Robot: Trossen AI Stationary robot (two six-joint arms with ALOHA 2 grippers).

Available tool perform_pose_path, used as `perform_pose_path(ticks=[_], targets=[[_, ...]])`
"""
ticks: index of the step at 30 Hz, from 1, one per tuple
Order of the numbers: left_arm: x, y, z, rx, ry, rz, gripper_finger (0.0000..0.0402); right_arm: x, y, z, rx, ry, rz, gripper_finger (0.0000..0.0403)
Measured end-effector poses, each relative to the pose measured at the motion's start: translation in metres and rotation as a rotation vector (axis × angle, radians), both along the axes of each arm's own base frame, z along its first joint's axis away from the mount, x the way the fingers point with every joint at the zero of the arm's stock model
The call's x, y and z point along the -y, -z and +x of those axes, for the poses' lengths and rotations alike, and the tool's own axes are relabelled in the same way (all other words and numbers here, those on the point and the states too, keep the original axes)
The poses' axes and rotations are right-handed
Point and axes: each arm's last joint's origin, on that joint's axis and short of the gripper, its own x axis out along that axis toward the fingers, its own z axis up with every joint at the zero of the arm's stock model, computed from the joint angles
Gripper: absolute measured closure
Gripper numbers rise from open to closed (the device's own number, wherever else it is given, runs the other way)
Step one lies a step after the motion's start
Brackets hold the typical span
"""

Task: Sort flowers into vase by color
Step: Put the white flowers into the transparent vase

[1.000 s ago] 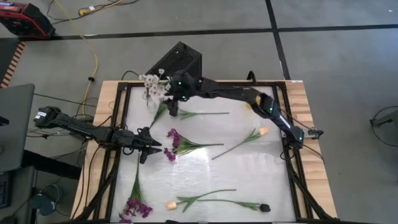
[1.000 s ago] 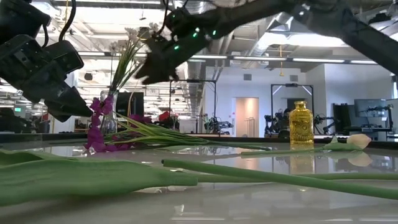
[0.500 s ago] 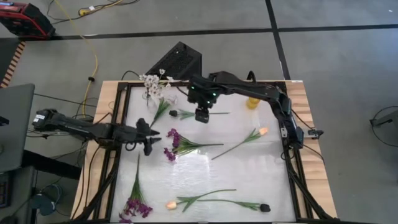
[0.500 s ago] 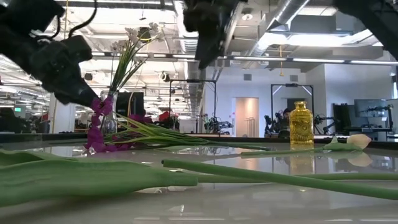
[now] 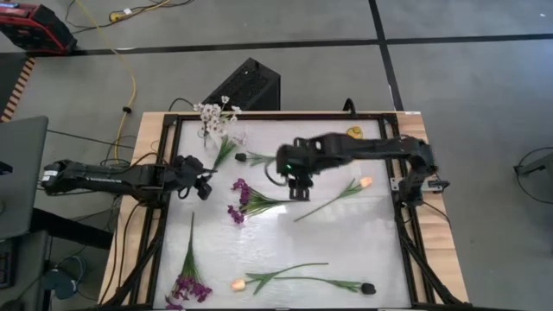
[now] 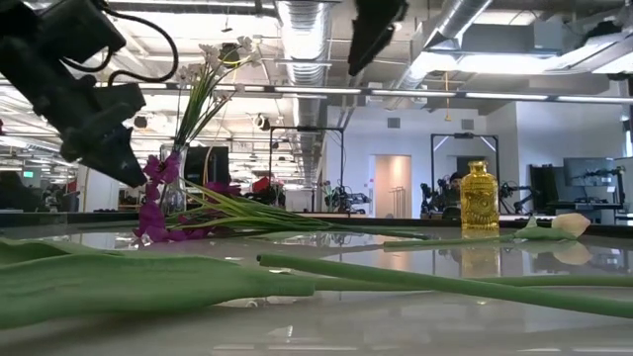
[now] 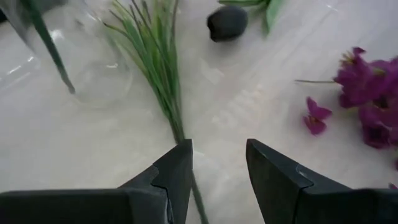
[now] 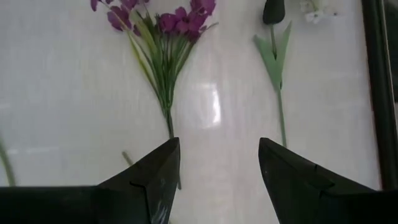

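A clear glass vase [image 5: 226,136] at the table's far left holds a white-blossomed sprig [image 5: 212,114]. A leafy green sprig [image 7: 158,68] lies on the table next to the vase [image 7: 93,68]. My left gripper [image 5: 200,187] hovers open over its stem, slanting down toward the vase. My right gripper [image 5: 300,187] is open above the table's middle and points down. In its wrist view it looks over a purple sprig [image 8: 165,25] and a dark-budded flower [image 8: 272,11]. A peach tulip [image 5: 365,182] lies to its right.
Along the near edge lie a purple sprig [image 5: 186,285], a peach tulip [image 5: 238,283] and a dark-budded flower [image 5: 367,288]. A yellow bottle [image 6: 479,198] stands at the far right. A black box [image 5: 246,85] sits behind the table. A black frame [image 5: 164,216] rims the table.
My right gripper has left the vase at the far left and swung toward the table's middle, rising and tipping further down, open throughout. My left gripper has swung toward the far edge and the vase and tipped downward. The flowers have stayed where they were.
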Motion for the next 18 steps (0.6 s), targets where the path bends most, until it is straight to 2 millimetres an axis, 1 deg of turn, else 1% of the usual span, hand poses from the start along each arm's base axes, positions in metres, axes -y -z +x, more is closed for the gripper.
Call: perform_pose_path(ticks=[4, 8, 10, 14, 18], targets=[[-0.010, 0.004, 0.007, -0.038, -0.013, 0.020, 0.0262, -0.010, 0.020, -0.027, 0.133, 0.031, -0.015, 0.0161], [-0.019, 0.014, 0.017, -0.106, -0.012, 0.001, 0.0262, -0.009, 0.034, -0.052, 0.338, 0.077, 0.037, 0.0172], [-0.024, 0.020, 0.021, -0.142, -0.030, -0.003, 0.0262, -0.008, 0.040, -0.062, 0.401, 0.099, 0.061, 0.0176], [-0.033, 0.031, 0.029, -0.179, -0.065, -0.011, 0.0262, -0.009, 0.048, -0.077, 0.456, 0.099, 0.086, 0.0179], [-0.038, 0.040, 0.036, -0.192, -0.061, -0.022, 0.0262, -0.009, 0.054, -0.082, 0.446, 0.097, 0.087, 0.0180]])
